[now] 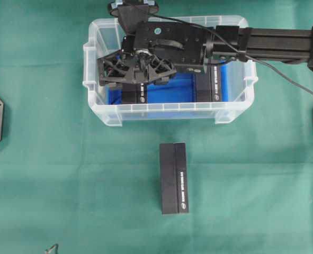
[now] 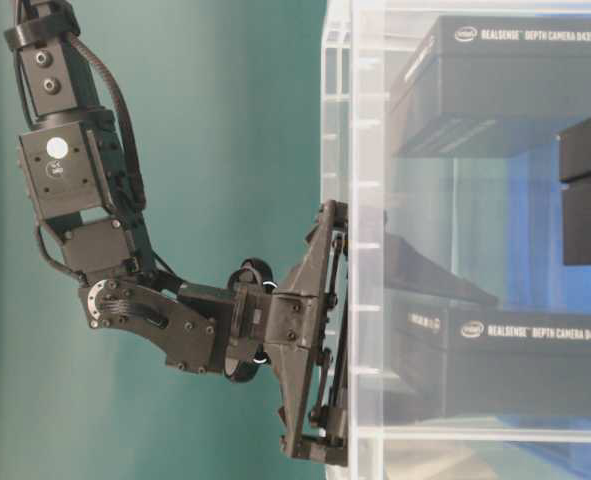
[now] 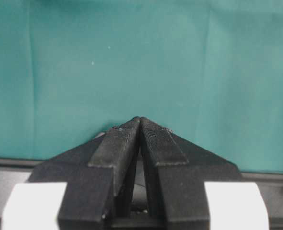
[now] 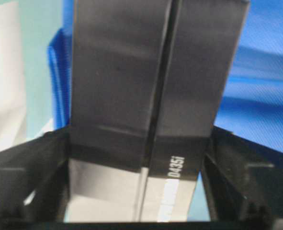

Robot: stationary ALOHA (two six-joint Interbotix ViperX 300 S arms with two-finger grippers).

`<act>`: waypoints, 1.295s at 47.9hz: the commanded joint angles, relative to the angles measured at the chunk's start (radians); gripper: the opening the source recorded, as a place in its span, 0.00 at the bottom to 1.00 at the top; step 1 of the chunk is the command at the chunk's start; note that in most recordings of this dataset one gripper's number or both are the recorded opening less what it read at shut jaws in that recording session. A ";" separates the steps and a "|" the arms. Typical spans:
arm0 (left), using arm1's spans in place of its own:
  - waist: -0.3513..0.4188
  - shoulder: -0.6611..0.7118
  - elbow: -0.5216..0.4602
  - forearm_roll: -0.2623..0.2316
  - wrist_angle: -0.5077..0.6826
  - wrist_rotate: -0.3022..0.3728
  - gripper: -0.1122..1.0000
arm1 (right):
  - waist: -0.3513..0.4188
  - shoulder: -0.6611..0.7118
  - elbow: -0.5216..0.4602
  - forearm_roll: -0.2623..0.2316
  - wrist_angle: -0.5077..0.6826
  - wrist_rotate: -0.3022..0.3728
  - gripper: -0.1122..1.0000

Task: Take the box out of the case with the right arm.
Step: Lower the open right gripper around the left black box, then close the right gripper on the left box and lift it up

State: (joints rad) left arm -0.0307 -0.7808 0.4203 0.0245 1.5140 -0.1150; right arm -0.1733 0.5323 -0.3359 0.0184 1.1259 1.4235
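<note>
Overhead exterior view, read from its left: the green cloth (image 1: 45, 174) covering the table is bare and faintly creased, and the left gripper (image 3: 140, 122), seen only by its own wrist camera, hangs over that cloth with its ridged black fingertips pressed together and nothing between them. Further right, near the far edge of the table, sits the case (image 1: 95, 79), a clear ribbed plastic bin with a bright blue floor. The right gripper (image 1: 136, 74), an open black lattice, reaches down into the case's left half, its jaws spread to either side of a black box (image 4: 146, 96) lying on the blue floor near the left wall; the wrist view shows the box's matte, seamed cardboard between the two fingers, but I cannot tell whether they touch its sides. That straddle along the box's narrow width looks chosen so the fingers can clamp flat faces. A second box (image 1: 218, 84) lies in the case's right half. Near the table's middle, just in front of the case, a third box (image 1: 174, 178) rests, long, square-edged and white-lettered.
</note>
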 commanded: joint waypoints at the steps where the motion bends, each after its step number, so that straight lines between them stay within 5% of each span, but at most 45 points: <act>1: 0.002 0.003 -0.029 0.003 -0.003 0.002 0.12 | 0.003 -0.023 -0.011 0.005 -0.003 0.012 0.74; 35: 0.003 0.003 -0.029 0.003 -0.003 0.002 0.12 | 0.003 -0.060 -0.112 -0.020 0.087 0.015 0.71; 62: 0.002 0.003 -0.031 0.003 -0.003 0.000 0.12 | 0.009 -0.112 -0.430 -0.155 0.399 0.006 0.71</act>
State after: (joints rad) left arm -0.0307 -0.7808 0.4188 0.0261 1.5140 -0.1150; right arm -0.1672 0.4832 -0.6918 -0.1120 1.4926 1.4343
